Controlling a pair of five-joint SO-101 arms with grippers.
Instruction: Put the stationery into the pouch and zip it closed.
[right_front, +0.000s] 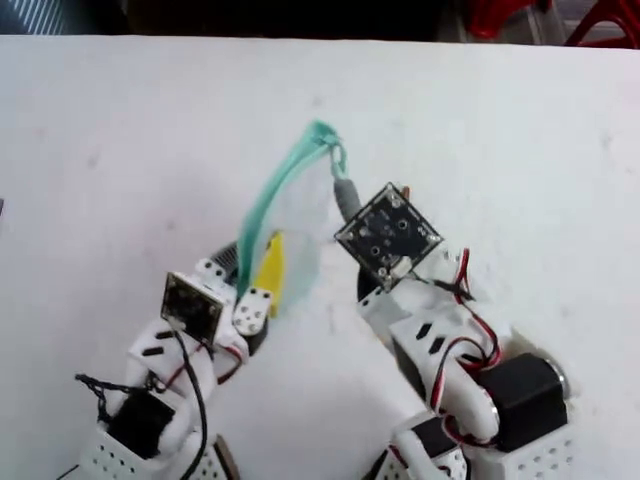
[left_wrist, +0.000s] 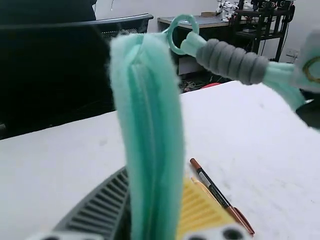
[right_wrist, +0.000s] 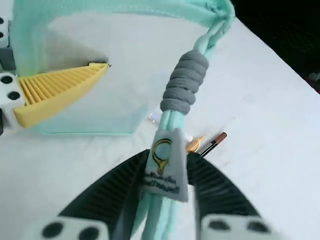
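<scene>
Now | left fingers clamped on pouch | right fingers pinching its printed tag

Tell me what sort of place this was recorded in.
Probably a robotics lab or workroom: a white table, a black chair behind it, and a rack of equipment farther back.

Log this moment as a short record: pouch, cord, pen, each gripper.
pouch: mint, see-through, between the two arms, zip edge raised
pull cord: mint with a grey wrap, runs from the zip end to a tag
pen: brown, lying on the white table beside the pouch, apparently not inside it
left gripper: shut on the pouch's zip edge
right gripper: shut on the pull cord at the tag
</scene>
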